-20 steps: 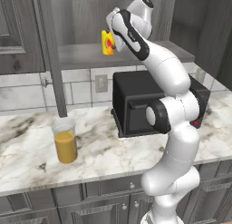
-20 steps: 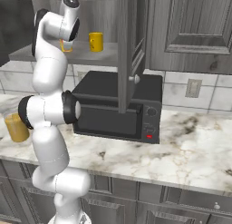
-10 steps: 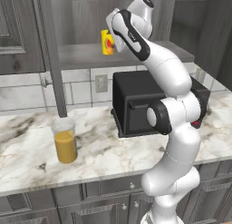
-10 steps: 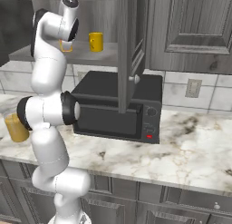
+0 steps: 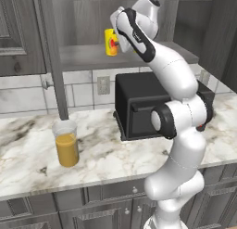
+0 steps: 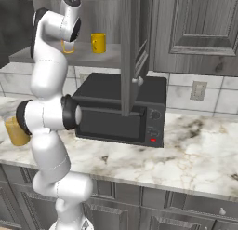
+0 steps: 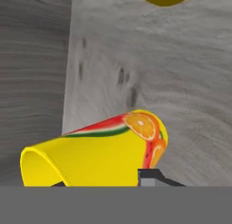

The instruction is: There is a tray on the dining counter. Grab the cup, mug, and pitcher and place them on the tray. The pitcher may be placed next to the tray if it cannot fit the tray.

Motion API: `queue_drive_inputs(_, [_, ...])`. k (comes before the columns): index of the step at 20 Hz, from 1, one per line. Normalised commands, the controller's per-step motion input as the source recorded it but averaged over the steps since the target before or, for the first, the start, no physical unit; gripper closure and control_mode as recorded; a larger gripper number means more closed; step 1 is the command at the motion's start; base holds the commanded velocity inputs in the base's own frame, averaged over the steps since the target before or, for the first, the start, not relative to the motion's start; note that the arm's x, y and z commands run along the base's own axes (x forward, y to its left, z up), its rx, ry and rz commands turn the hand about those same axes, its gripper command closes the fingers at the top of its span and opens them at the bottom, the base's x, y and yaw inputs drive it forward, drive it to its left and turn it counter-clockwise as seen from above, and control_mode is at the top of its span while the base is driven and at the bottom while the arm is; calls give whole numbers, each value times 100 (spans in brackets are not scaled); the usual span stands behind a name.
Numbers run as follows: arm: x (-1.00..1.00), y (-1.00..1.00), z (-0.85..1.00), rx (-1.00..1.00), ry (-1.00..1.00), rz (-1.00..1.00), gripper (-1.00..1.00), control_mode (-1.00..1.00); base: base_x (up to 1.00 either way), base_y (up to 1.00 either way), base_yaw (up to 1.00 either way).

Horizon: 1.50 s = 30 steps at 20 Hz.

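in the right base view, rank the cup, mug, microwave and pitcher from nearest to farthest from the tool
1. cup: at the tool on the cabinet shelf, mostly behind the arm.
2. mug: same shelf, just to the right.
3. microwave: below, on the counter.
4. pitcher: lowest, far left on the counter.

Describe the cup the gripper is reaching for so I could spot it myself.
Look above the black microwave to the grey shelf. The cup stands there by the gripper: tall, bright yellow, with a handle and fruit pictures on its side, unlike the squat, plain golden mug.
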Motion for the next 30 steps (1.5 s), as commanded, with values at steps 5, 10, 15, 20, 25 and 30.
queue_drive_inputs(5, [-37,-21,-8,2,-5,-6,100,-100,0,0,0])
queue_drive_inputs(10, [-52,-21,-16,2,-8,-7,100,-100,0,0,0])
queue_drive_inputs(15, [-75,-26,-12,2,-7,-8,100,-100,0,0,0])
queue_drive_inputs(20, [-92,-20,-11,1,-1,-4,100,-100,0,0,0])
queue_drive_inputs(25, [-98,-16,-4,0,1,-1,100,-100,0,0,0])
queue_drive_inputs(30, [-90,-14,-7,0,15,0,100,-100,0,0,0])
